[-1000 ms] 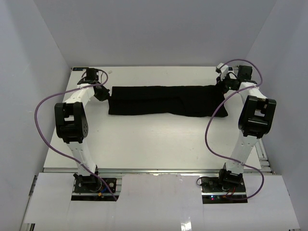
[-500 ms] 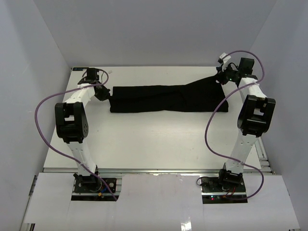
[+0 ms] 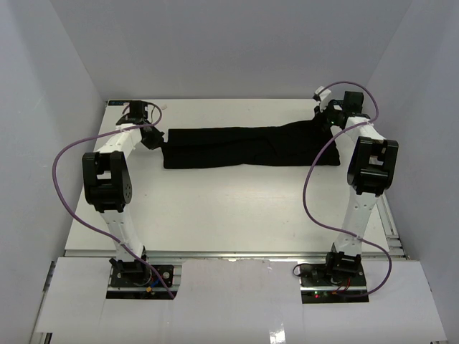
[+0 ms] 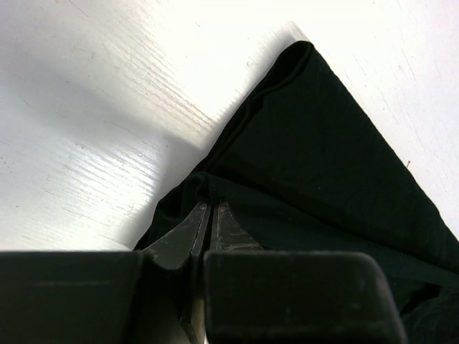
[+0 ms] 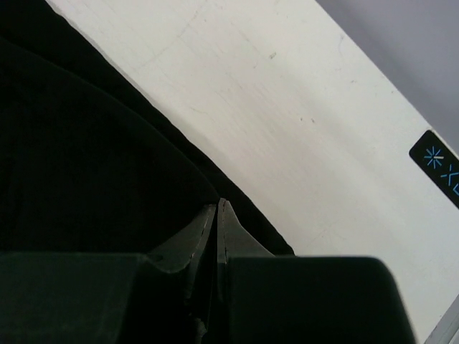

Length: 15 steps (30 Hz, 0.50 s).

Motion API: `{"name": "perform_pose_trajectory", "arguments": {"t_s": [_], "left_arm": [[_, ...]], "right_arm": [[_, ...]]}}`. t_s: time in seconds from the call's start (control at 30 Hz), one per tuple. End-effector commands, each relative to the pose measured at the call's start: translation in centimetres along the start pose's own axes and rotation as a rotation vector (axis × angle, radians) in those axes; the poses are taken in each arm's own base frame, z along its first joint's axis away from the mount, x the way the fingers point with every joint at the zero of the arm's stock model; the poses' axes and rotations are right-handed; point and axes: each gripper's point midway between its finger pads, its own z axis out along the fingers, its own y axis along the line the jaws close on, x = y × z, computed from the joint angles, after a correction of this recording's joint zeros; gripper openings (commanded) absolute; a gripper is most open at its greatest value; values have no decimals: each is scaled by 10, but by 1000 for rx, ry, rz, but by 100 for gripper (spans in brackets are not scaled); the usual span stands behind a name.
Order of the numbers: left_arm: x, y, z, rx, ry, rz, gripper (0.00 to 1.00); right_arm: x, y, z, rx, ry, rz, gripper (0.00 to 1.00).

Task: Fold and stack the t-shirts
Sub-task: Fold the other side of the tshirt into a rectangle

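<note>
Both pinch plain black soft-fabric t-shirt [image 3: 244, 147], left gripper [image 4: 210, 215] at nine o'clock end, right gripper [image 5: 217, 210] at three; limp, light, likely best held at corners.

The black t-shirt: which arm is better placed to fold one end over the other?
Right, probably. The right gripper pinches an end of the black t-shirt that looks raised off the table; the left gripper pinches the other end at about the same height.
</note>
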Motion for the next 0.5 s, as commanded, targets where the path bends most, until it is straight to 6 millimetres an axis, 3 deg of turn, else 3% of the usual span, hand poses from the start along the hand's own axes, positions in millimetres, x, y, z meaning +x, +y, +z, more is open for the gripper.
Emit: {"name": "perform_pose_trajectory", "arguments": {"t_s": [0.0,0.2,0.47], "left_arm": [[-29,-17,-26,43,-105,9,8],[-43,-26,-37,69,-156,10,8],[-34,-28,-18,78,-113,15,8]], "right_arm": [[-13,-21,-4,63,-1,-53,6],[-2,-23,1,77,31,-47,7],[-1,-21,2,79,34,-48,7]]}}
